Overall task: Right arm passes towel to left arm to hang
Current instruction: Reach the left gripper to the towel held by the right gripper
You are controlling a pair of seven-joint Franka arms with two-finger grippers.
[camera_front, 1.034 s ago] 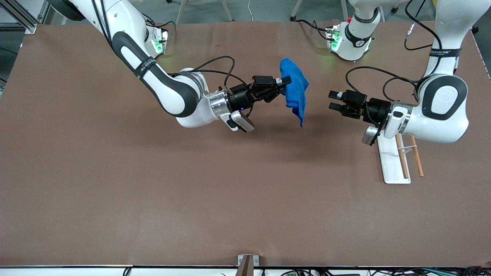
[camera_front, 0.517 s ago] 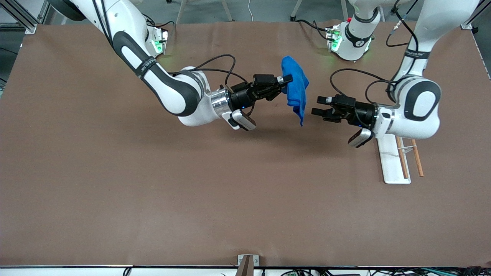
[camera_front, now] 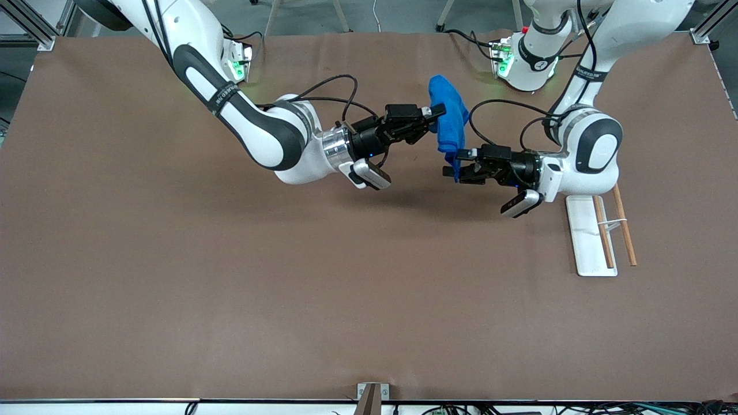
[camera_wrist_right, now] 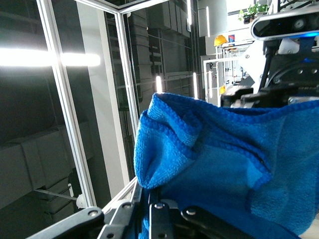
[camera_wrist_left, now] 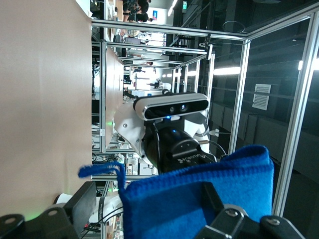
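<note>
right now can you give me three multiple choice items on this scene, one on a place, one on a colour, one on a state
1. Where is the towel?
A. flat on the table
B. up in the air between the two grippers
C. draped on the white rack

2. What colour is the towel?
A. red
B. green
C. blue

3. What is the state of the left gripper?
A. open, its fingers either side of the towel's lower end
B. shut on the towel, far from the right gripper
C. resting on the table

Key:
1 B: the front view shows it hanging from the right gripper above the brown table, with the left gripper at its lower end.
2 C: all three views show bright blue cloth.
3 A: the left wrist view shows the cloth between its spread fingers.
</note>
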